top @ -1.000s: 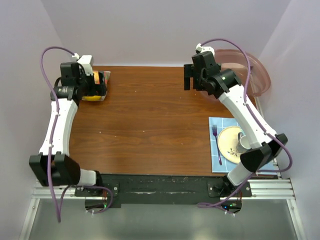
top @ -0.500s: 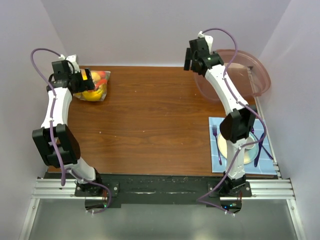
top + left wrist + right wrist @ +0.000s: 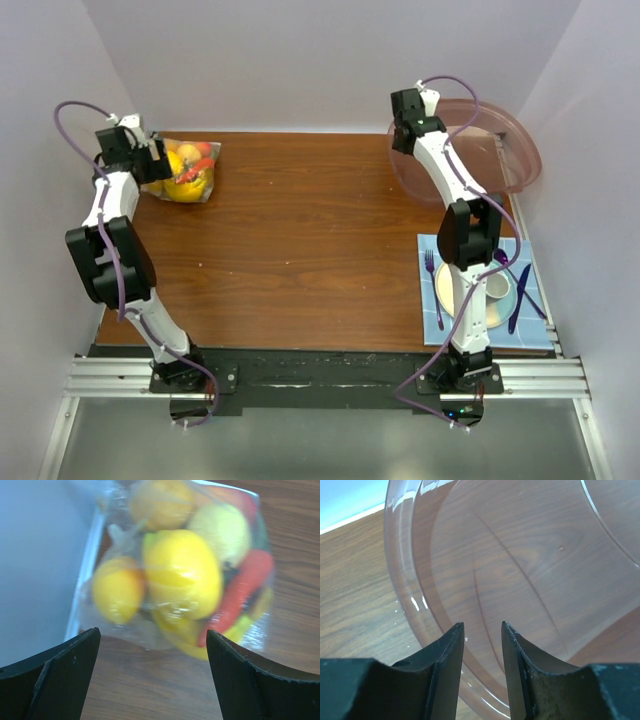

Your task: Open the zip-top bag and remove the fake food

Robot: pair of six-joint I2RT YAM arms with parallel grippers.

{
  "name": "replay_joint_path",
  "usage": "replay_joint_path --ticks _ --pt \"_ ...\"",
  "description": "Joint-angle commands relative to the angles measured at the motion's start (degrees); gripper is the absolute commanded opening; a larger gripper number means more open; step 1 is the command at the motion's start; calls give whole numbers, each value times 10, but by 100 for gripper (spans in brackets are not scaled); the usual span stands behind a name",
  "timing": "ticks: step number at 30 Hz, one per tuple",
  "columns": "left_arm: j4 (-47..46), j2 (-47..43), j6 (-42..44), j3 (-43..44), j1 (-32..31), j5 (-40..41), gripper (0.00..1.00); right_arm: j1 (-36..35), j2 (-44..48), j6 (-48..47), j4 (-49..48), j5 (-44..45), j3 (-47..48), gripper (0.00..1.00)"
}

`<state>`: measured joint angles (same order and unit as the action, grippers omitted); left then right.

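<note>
From above, the clear zip-top bag [image 3: 207,153] of yellow and red toy food [image 3: 186,186] lay at the brown wooden surface's [image 3: 300,240] far left corner, just beside the left fingers [image 3: 151,161]. The left wrist showed those fingers [image 3: 65,675] wide, with the bag [image 3: 250,545] straight ahead and its length running away from them. The right wrist showed the right fingers [image 3: 445,665] narrow and empty over a clear pinkish bowl [image 3: 530,555].

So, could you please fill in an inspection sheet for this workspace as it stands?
Surface: brown wooden table.
Job's things: zip-top bag at far-left corner, fake food inside.
Clutter: clear pinkish bowl far right; plate, cup, fork on blue mat near right.
Pincers: left pincer wide open before the bag; right pincer narrowly apart over bowl rim, grip unclear.
Cables: purple cable looped on each arm.
Surroundings: plain white walls.
</note>
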<state>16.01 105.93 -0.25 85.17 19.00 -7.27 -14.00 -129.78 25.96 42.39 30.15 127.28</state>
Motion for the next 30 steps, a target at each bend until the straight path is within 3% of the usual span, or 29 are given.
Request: replay_joint_path --ticks 1,5,9,16,20,25,30 --pt "-53 4 7 -14 36 -17 92 -3 -13 3 -23 14 -37 40" --pt "-89 -4 -17 -47 37 -19 95 -3 -18 -6 -25 13 -70 38" --pt "-197 -13 -30 -101 37 -63 96 -4 -37 -18 -8 5 -64 35" --pt "-278 56 -68 -83 36 -107 96 -16 -47 -34 -1 -18 -75 30" --pt "-287 85 -77 -76 34 -175 86 -38 -44 -41 6 -30 -90 28" --pt "-309 92 -56 -107 23 -199 76 -93 -23 -32 -4 -49 -124 25" --pt "-313 87 -37 -132 20 -238 51 -153 -15 -13 -3 -78 -137 22"
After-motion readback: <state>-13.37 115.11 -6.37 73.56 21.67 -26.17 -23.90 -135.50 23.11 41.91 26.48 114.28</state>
